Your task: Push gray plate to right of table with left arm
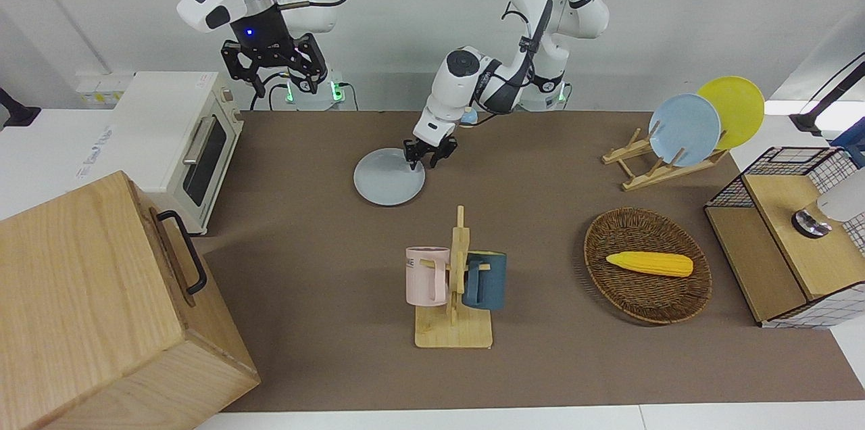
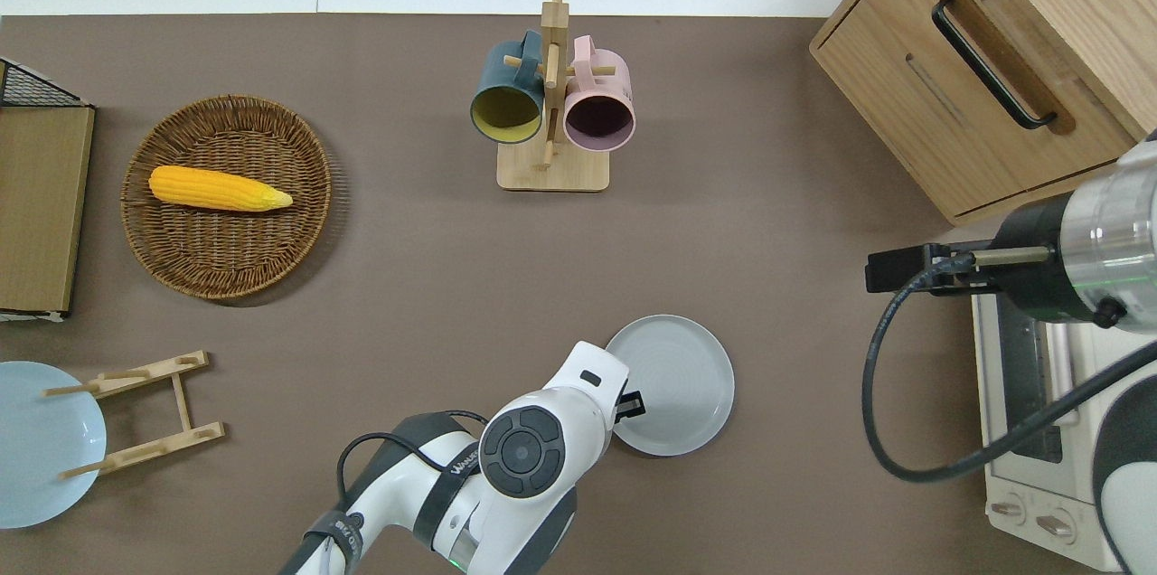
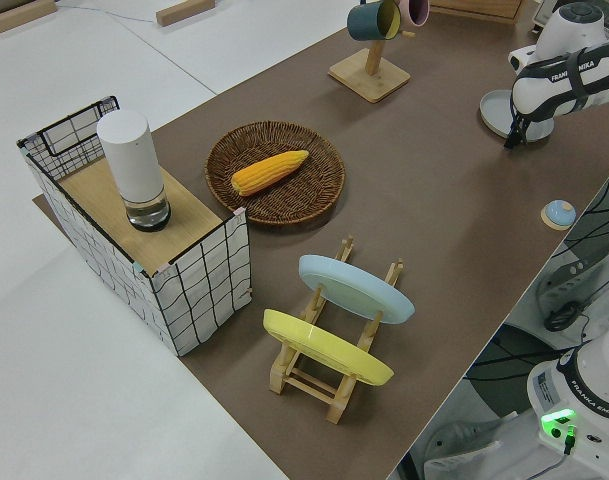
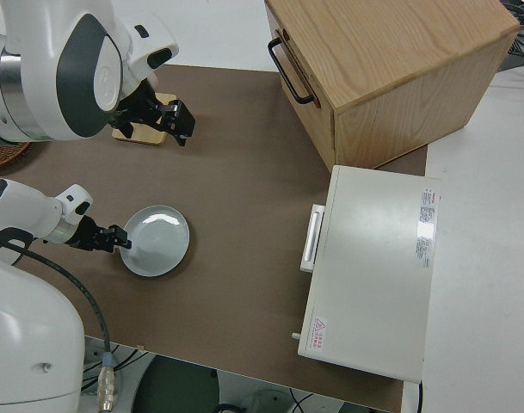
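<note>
The gray plate (image 1: 388, 186) lies flat on the brown table (image 1: 324, 241), nearer to the robots than the mug rack; it also shows in the overhead view (image 2: 678, 381) and the right side view (image 4: 163, 241). My left gripper (image 1: 428, 161) is low at the plate's edge that faces the left arm's end of the table, with its fingers apart and holding nothing. From overhead the left gripper (image 2: 630, 403) overlaps that rim. The right arm is parked, and its right gripper (image 1: 274, 75) is open and empty.
A mug rack (image 1: 454, 281) with a pink and a blue mug stands mid-table. A wicker basket (image 1: 649, 295) with corn, a plate rack (image 1: 649, 170) and a wire basket (image 1: 784, 234) are at the left arm's end. A toaster oven (image 1: 179, 132) and a wooden cabinet (image 1: 94, 308) are at the right arm's end.
</note>
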{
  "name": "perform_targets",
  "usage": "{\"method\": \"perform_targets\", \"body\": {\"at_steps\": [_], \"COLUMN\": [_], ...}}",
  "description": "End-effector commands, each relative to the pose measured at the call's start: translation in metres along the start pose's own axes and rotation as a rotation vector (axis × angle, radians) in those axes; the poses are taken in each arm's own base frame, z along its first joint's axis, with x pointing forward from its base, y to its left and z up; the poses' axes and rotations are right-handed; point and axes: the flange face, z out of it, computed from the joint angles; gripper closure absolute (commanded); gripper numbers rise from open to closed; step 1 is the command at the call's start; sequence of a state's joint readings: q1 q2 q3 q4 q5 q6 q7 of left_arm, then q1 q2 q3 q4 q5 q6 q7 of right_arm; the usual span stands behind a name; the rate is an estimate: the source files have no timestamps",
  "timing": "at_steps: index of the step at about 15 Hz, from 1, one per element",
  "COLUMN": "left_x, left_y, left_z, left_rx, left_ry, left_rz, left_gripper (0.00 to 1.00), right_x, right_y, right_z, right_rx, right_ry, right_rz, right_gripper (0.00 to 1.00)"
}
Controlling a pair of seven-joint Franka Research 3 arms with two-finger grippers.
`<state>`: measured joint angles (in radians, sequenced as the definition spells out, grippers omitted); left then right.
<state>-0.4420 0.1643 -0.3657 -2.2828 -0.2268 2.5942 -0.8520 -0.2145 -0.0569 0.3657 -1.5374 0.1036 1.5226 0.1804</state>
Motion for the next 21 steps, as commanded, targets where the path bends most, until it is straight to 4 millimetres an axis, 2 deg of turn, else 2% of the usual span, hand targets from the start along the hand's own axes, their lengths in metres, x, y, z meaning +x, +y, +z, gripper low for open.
{"method": "perform_targets", "body": {"at_steps": [1, 6, 7, 9, 14, 16, 21], "left_x": [-0.005, 0.007, 0.019, 0.03, 0.078, 0.091, 0.132], "left_y": [0.001, -0.009, -0.018, -0.027, -0.069, -0.084, -0.142], "left_z": [0.0, -0.02, -0.026, -0.039, -0.086, -0.1, -0.133], "left_rx": [0.066, 0.13, 0.152, 0.173, 0.188, 0.195, 0.233], "left_ry": [-0.005, 0.047, 0.055, 0.066, 0.099, 0.107, 0.094], "left_rz": [0.056, 0.146, 0.165, 0.2, 0.217, 0.221, 0.254], "left_gripper": [0.01, 0.01, 0.01, 0.01, 0.01, 0.01, 0.01], "right_x": [0.001, 0.001, 0.001, 0.001, 0.001, 0.001, 0.001], "right_y": [0.0, 0.0, 0.0, 0.0, 0.0, 0.0, 0.0], "right_z": [-0.003, -0.003, -0.003, -0.003, -0.003, -0.003, -0.003], "right_rx": [0.018, 0.018, 0.018, 0.018, 0.018, 0.018, 0.018], "right_ry": [0.0, 0.0, 0.0, 0.0, 0.0, 0.0, 0.0], "right_rz": [0.003, 0.003, 0.003, 0.003, 0.003, 0.003, 0.003], "right_gripper": [0.005, 0.005, 0.005, 0.005, 0.005, 0.005, 0.005]}}
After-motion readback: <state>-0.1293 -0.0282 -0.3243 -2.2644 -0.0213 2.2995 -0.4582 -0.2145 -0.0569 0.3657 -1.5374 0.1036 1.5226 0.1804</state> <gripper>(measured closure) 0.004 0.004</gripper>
